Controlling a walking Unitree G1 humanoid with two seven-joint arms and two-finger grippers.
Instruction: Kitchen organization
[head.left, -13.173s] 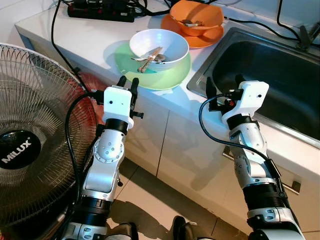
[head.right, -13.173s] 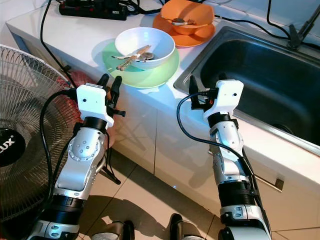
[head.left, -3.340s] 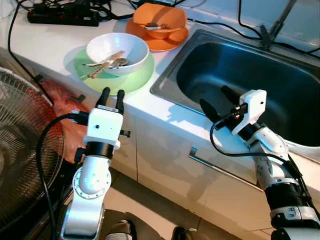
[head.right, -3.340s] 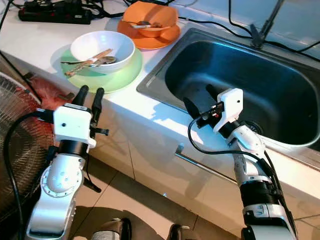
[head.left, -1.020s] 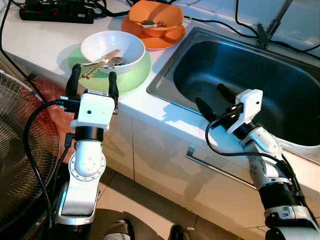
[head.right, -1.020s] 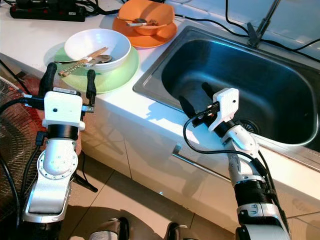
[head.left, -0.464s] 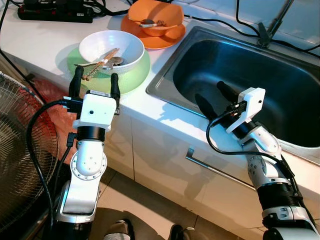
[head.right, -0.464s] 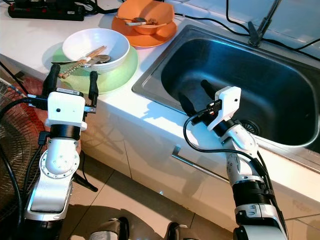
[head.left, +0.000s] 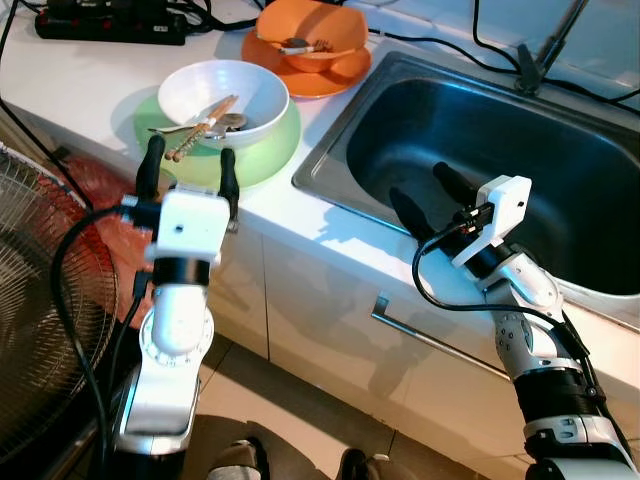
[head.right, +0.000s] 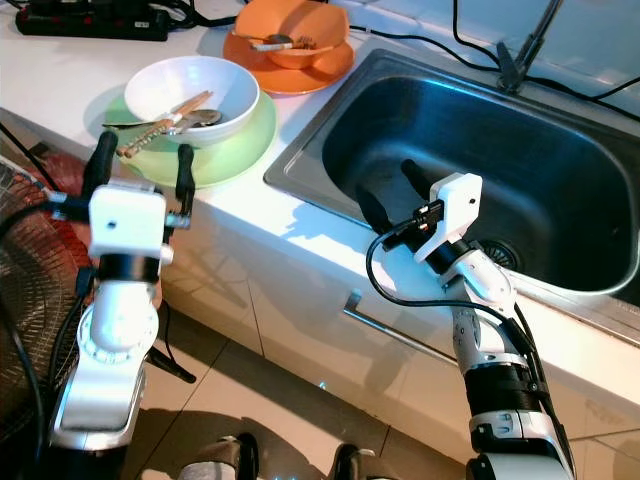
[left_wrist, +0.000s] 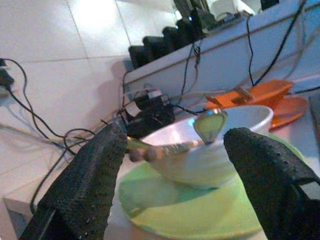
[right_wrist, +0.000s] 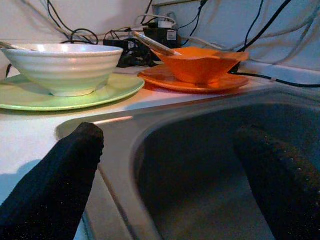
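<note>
**Stainless sink empty, dishes not yet moved**

Steel shows bare across the sink (head.left: 500, 150); nothing lies in the basin, so the tidying looks barely begun. All the dishes sit on the white worktop (head.left: 90, 80) to the robot's left of the sink. A white bowl (head.left: 222, 95) rests on a pale green plate (head.left: 265, 160), and inside it lie chopsticks (head.left: 200, 125) and a spoon (head.left: 232, 121), their handles jutting over the rim. Behind it an orange bowl (head.left: 310, 30) stands on an orange plate (head.left: 345, 70) with what may be a spoon or fork inside; the view is too small to be sure.

The left claw (head.left: 188, 168) hovers at the worktop's front edge just before the green plate, its fingers spread wide and holding nothing; from the wrist view the white bowl sits framed between the two fingers (left_wrist: 87, 175). The right claw (head.left: 428, 200) is raised over the near rim of the sink, also wide open and empty.

Left to do, by my reading: both bowl-and-plate sets and the cutlery are untouched.

Around them, a black power strip (head.left: 110, 22) with tangled cables lies at the back of the worktop, near the orange dishes, and more cables run behind the sink. A standing fan (head.left: 40, 330) crowds the left arm's side. The loose chopsticks could slide out if the bowl tilts.
</note>
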